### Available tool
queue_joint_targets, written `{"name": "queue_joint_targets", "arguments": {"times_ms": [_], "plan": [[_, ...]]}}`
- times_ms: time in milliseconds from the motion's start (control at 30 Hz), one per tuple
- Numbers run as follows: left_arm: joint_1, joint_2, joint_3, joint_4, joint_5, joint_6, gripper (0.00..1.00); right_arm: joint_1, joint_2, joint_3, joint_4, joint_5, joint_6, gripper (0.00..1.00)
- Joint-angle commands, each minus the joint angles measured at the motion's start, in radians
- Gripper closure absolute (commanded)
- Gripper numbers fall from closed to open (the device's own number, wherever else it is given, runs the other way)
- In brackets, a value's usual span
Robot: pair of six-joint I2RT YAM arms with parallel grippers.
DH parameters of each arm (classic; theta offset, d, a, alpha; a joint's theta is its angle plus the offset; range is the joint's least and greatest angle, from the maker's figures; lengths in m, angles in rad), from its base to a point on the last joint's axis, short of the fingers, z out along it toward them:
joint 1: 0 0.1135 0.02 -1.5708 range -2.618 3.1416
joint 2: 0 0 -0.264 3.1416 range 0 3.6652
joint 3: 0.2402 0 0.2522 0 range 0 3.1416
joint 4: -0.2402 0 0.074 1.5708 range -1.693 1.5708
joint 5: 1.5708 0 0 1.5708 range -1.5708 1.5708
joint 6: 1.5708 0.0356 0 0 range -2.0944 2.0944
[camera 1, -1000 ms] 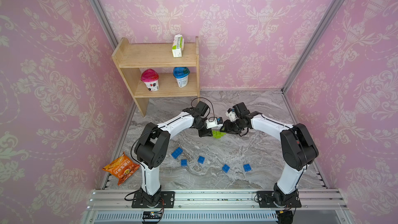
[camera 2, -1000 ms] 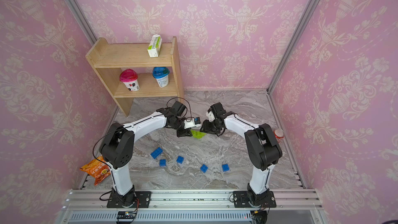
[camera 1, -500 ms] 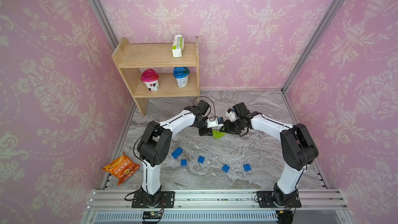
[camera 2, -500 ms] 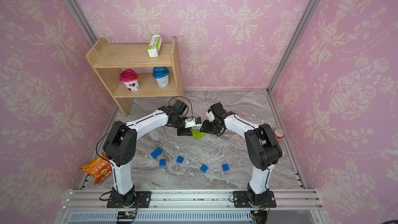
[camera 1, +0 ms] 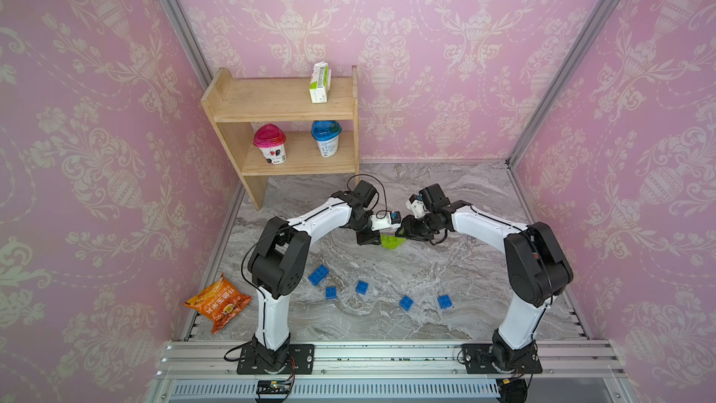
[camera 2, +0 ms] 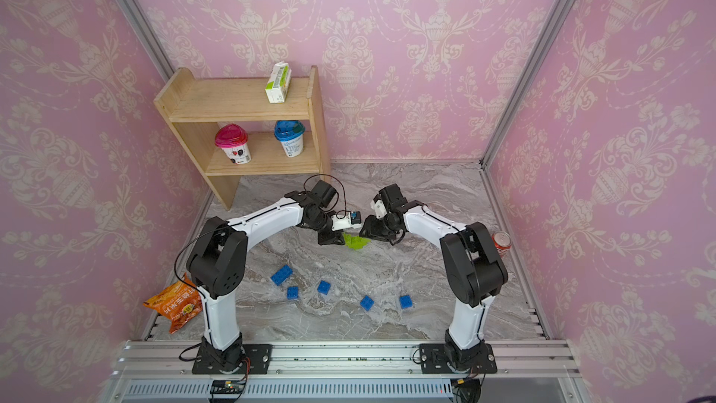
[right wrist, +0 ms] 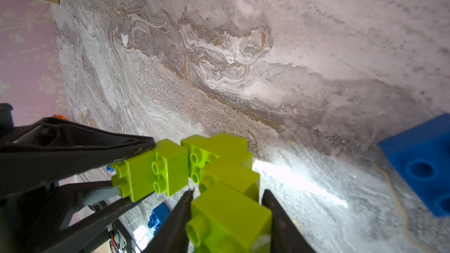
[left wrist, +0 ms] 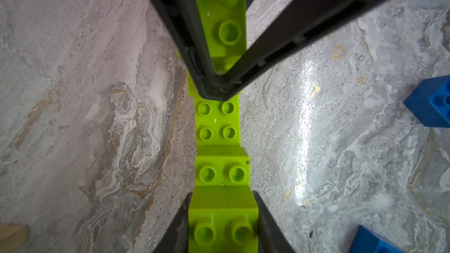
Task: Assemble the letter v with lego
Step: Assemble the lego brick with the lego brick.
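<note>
Left gripper point(left wrist: 222, 199) and right gripper point(right wrist: 229, 193) each pinch part of the lime-green lego point(left wrist: 218, 120) (blue bricks point(camera 1: 362, 287) lie apart)

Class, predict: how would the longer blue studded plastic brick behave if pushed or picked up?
The longer blue studded plastic brick looks rigid and small, so probably light. Lying flat on the polished marble tabletop, it would likely slide, not roll or tip.

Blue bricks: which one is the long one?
The blue brick nearest the snack bag; it is oblong, while the other four look square.
</note>
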Motion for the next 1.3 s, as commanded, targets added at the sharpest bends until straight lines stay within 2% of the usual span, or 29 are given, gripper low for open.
{"name": "queue_joint_targets", "arguments": {"times_ms": [0,1267], "plan": [[0.007,0.013,0.017,-0.031,-0.014,0.018,1.00,-0.005,0.032,-0.010,0.012,-0.010,-0.008,0.53],[0.003,0.046,0.068,-0.087,-0.025,0.042,1.00,-0.005,0.059,0.005,0.011,-0.021,-0.012,0.55]]}}
